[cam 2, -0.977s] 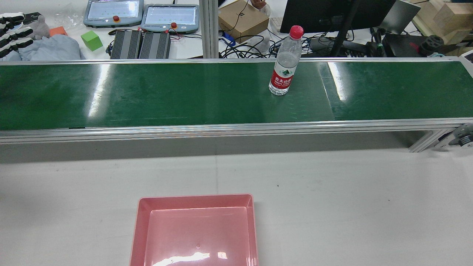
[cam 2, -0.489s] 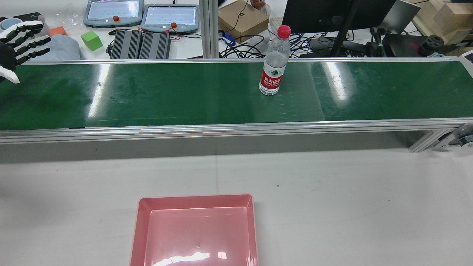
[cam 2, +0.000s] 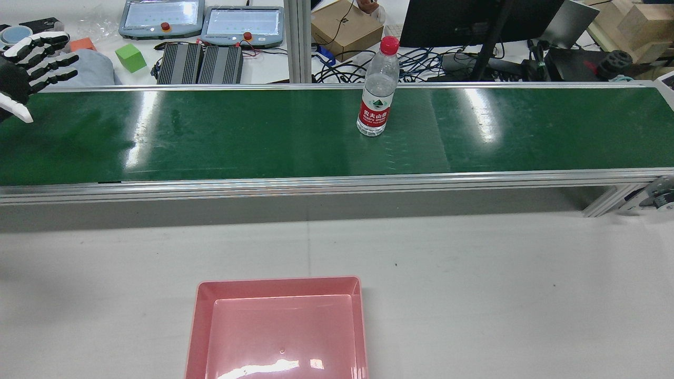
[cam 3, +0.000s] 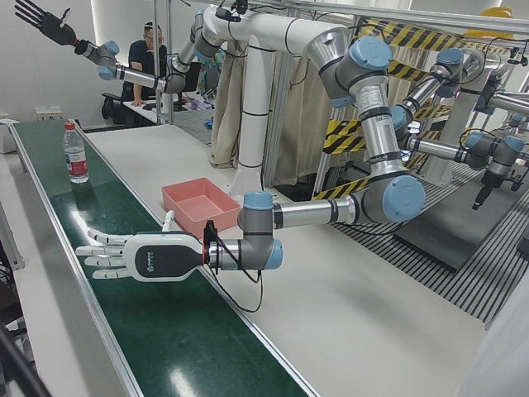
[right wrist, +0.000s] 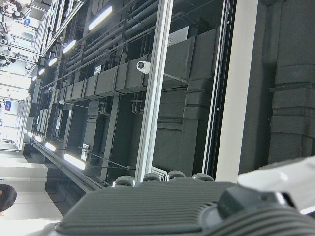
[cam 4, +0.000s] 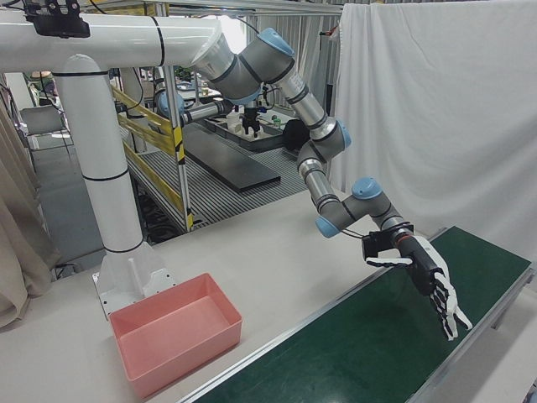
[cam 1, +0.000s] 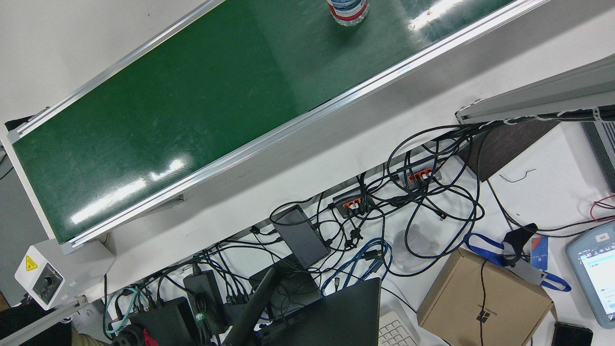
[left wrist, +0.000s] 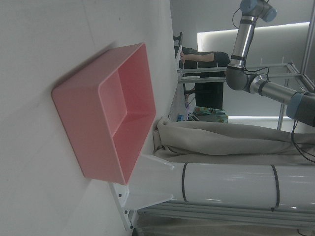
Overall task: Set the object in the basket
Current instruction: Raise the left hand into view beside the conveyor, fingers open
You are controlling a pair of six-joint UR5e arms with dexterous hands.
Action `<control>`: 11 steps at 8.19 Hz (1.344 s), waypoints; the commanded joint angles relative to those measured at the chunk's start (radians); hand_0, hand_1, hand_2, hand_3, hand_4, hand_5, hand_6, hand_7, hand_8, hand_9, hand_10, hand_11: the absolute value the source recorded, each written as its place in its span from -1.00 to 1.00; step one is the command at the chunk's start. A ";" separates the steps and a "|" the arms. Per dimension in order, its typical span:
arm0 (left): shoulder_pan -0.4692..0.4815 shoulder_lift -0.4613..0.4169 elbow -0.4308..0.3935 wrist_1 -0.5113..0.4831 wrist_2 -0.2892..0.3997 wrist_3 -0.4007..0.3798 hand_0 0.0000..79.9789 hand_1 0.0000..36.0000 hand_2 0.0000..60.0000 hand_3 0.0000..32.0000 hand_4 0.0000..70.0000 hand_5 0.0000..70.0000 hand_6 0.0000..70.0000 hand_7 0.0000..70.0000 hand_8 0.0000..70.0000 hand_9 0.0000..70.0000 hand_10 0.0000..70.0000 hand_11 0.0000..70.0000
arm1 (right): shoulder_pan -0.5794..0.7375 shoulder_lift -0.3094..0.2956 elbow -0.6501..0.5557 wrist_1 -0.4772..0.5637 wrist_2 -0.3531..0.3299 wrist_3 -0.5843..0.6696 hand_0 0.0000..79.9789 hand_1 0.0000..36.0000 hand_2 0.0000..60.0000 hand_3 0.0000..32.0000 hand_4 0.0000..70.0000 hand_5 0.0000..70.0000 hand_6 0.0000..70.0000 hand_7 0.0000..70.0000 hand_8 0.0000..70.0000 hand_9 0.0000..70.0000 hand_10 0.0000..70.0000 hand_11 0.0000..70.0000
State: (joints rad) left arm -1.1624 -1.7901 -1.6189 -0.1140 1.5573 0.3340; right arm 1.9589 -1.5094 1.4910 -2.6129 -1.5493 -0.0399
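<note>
left hand point(cam 2: 26, 68) at upper left of rear view, fingers fully spread, holding nothing, over green belt point(cam 2: 237, 137), bottle point(cam 2: 376, 89) upright well apart, upper centre

Glossy green conveyor belt point(cam 2: 263, 137), throwing white glare streaks and framed by brushed aluminium rails point(cam 2: 316, 183). On it, a clear plastic water bottle point(cam 2: 376, 92) with a red paper-like label and a smooth red cap. At 6 o'clock in the rear view, the pink plastic basket point(cam 2: 279, 329), shiny inside. The worktop point(cam 2: 474, 295) looks matt, pale grey. The left hand point(cam 3: 140, 255) wears smooth white plastic shells.
</note>
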 commanded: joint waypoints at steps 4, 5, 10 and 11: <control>-0.003 0.011 -0.003 0.013 -0.025 -0.026 0.49 -0.66 -1.00 -0.49 -0.89 -0.34 -0.83 -0.92 -0.73 -0.73 -0.77 -0.62 | 0.000 0.000 0.000 -0.001 0.000 0.000 -1.00 -1.00 -1.00 -1.00 -1.00 -1.00 -1.00 -1.00 -1.00 -1.00 -1.00 -1.00; -0.003 0.011 -0.003 0.002 -0.026 -0.026 0.47 -0.67 -1.00 -0.46 -0.90 -0.36 -0.84 -0.92 -0.72 -0.71 -0.77 -0.63 | 0.000 0.000 0.000 0.001 0.000 0.000 -1.00 -1.00 -1.00 -1.00 -1.00 -1.00 -1.00 -1.00 -1.00 -1.00 -1.00 -1.00; 0.003 0.024 -0.009 -0.018 -0.094 -0.030 0.45 -0.72 -1.00 -0.43 -1.00 -0.35 -0.87 -0.94 -0.77 -0.74 -0.81 -0.67 | 0.000 0.000 0.000 -0.001 0.000 0.000 -1.00 -1.00 -1.00 -1.00 -1.00 -1.00 -1.00 -1.00 -1.00 -1.00 -1.00 -1.00; 0.004 0.024 -0.012 -0.004 -0.095 -0.036 0.46 -0.67 -1.00 -0.48 -0.98 -0.33 -0.86 -0.94 -0.75 -0.72 -0.81 -0.68 | 0.000 0.000 0.000 0.001 0.000 0.000 -1.00 -1.00 -1.00 -1.00 -1.00 -1.00 -1.00 -1.00 -1.00 -1.00 -1.00 -1.00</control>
State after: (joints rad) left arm -1.1600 -1.7645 -1.6240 -0.1459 1.4661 0.3053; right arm 1.9589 -1.5094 1.4910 -2.6128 -1.5493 -0.0399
